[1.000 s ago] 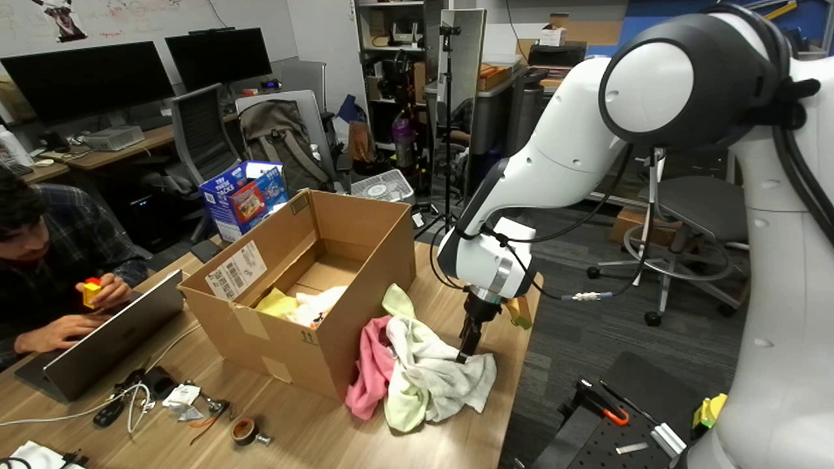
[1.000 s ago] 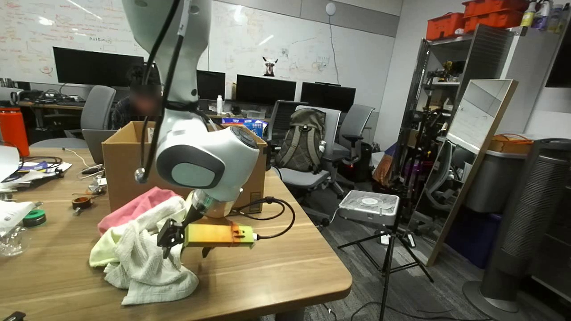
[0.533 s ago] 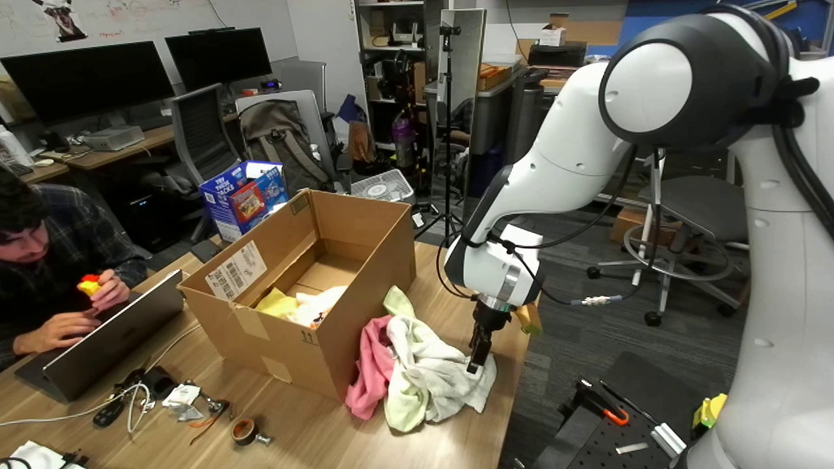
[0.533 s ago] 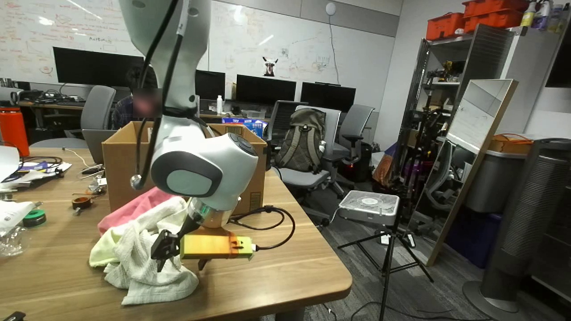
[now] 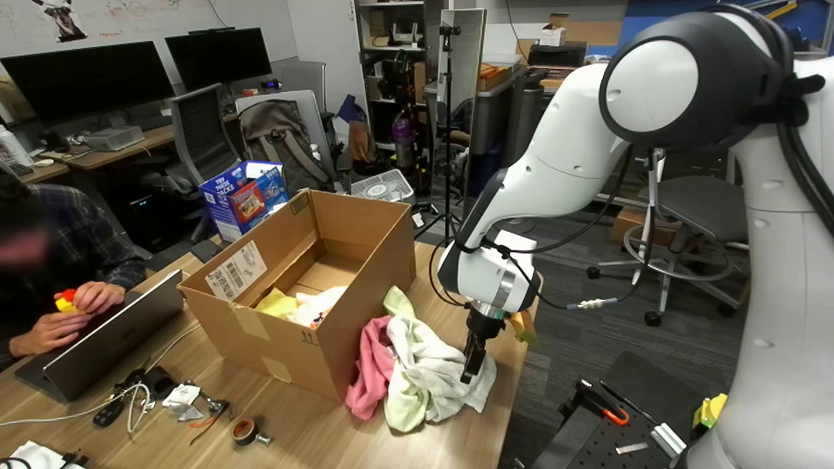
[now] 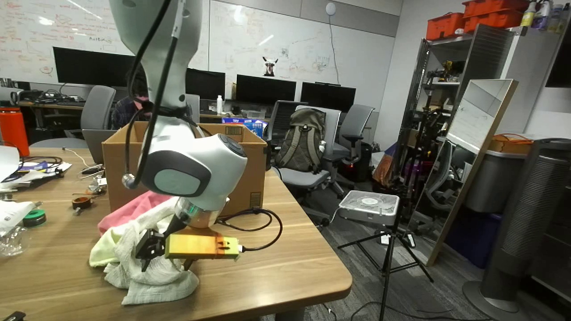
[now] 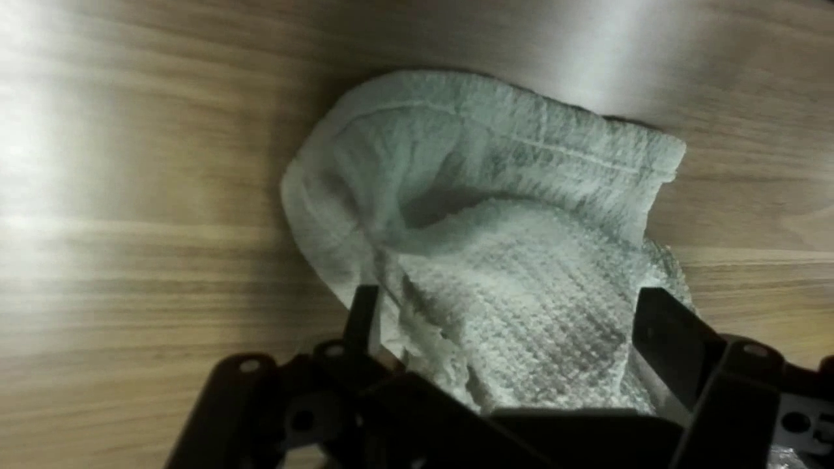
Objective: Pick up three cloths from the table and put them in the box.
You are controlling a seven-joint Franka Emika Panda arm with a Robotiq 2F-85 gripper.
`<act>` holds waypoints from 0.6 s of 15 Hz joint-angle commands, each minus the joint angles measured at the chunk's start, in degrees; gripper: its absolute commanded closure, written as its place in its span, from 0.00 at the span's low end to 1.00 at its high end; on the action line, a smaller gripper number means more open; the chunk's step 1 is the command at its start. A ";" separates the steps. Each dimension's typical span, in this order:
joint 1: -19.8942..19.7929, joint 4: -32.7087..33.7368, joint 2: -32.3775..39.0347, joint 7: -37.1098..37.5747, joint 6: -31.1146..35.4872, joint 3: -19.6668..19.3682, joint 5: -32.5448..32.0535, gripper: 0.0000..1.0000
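several monitors (image 6: 266, 90) stand beyond the wooden table (image 6: 281, 272); the tool (image 7: 508, 299) gapes over white cloth (image 7: 502, 241).

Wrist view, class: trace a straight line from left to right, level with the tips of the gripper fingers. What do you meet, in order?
Table → one gripper finger → pale cloth → the other gripper finger → table again.

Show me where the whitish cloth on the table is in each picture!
In an exterior view, the whitish cloth: low, just right of middle.
In an exterior view, the whitish cloth: lower left.
In the wrist view, the whitish cloth: large, in the middle.
Landmark in all three: the gripper, close to the whitish cloth.
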 commanded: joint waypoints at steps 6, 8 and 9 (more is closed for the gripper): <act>0.48 -1.78 -2.02 1.28 -0.18 3.41 1.46 0.00; 0.48 -1.66 -1.94 1.32 0.21 4.08 1.58 0.00; 0.56 -1.58 -1.91 1.68 0.25 4.35 1.67 0.00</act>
